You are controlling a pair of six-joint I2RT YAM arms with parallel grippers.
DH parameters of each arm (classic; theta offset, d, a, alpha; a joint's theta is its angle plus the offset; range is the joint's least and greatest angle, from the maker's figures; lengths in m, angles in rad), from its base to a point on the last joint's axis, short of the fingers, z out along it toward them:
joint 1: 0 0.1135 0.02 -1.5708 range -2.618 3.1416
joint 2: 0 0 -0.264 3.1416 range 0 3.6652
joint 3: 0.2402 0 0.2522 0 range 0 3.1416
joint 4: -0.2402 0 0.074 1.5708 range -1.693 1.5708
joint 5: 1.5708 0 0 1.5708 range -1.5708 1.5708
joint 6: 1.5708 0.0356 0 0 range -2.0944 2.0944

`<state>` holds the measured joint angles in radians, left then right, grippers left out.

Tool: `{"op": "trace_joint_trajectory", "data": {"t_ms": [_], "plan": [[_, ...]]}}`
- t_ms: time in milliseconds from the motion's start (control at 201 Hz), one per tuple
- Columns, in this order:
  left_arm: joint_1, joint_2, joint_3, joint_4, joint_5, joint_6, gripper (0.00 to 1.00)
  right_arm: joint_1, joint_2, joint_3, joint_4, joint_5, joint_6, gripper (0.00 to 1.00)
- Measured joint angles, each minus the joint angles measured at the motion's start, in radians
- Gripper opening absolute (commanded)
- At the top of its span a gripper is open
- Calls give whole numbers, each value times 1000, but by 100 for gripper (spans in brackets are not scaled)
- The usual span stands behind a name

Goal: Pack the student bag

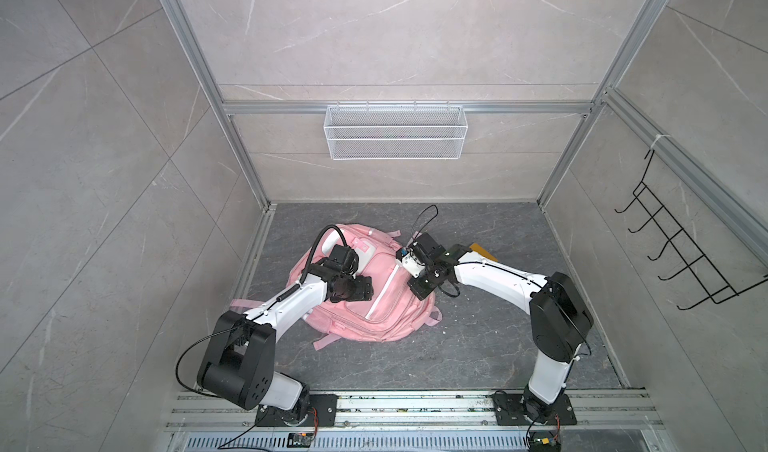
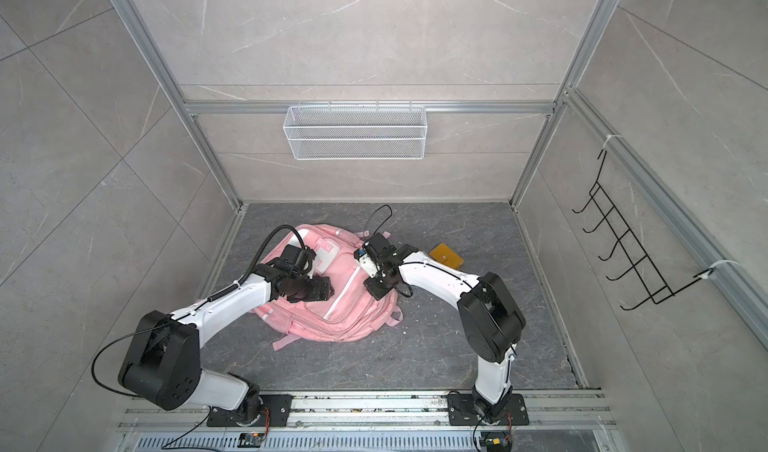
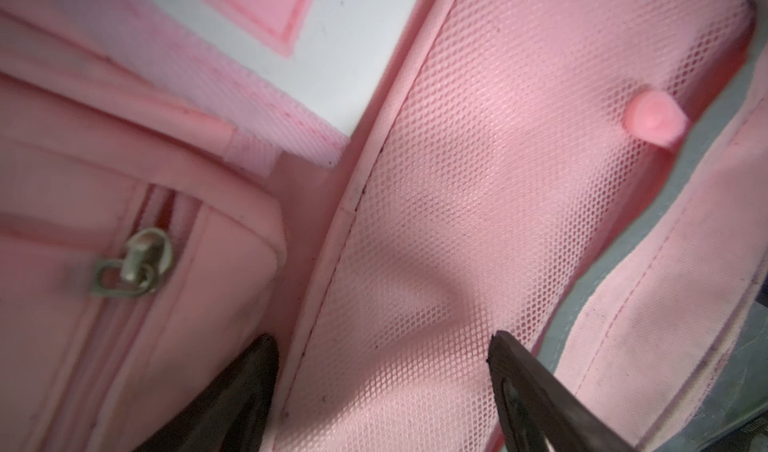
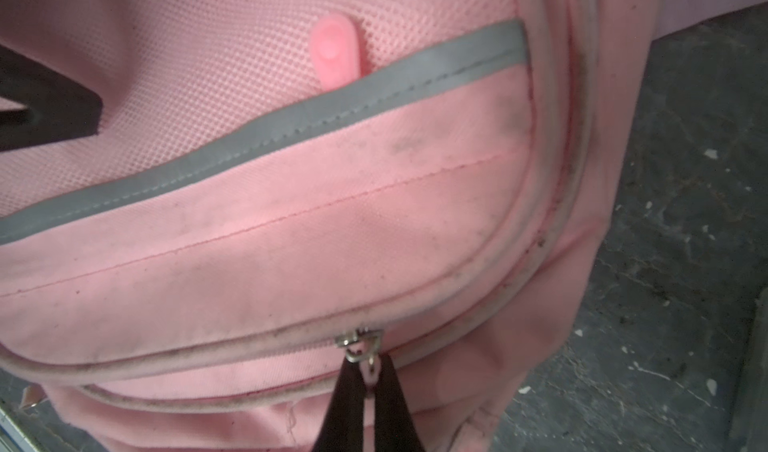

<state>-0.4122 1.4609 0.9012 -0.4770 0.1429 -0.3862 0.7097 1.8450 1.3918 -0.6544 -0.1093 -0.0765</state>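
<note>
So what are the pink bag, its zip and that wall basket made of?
Student bag: soft woven fabric, matte, stitched seams, one mesh panel. Zip slider: seemingly metal, silvery glint. Basket: probably white-coated wire mesh, see-through grid.

Floor (image 1: 478,346) in front and right of bag (image 1: 386,312) is bare, easy pass. Narrow gap between bag and left wall frame (image 1: 255,258). Over bag, left gripper (image 3: 380,339), jaws apart, and right gripper (image 4: 370,358), pinched on zip pull (image 4: 360,344), crowd the middle. Yellow flat item (image 2: 446,256) lies behind right arm.
</note>
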Motion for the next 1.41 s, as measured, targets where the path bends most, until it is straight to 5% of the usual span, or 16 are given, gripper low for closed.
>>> {"op": "trace_joint_trajectory", "data": {"t_ms": [120,324,518,817,1410], "plan": [[12,0,-10,13,32,0,56,-2,3,6,-5,-3,-7,0],[24,-2,-14,6,99,8,0,-16,8,20,-8,9,-16,0],[21,-39,-14,-2,180,-29,0,-23,-9,-2,-7,26,-46,0],[88,-114,-40,39,309,-243,0,24,-161,-155,9,26,-100,0],[125,-151,-163,212,362,-585,0,314,-115,-152,-50,84,-135,0]]}}
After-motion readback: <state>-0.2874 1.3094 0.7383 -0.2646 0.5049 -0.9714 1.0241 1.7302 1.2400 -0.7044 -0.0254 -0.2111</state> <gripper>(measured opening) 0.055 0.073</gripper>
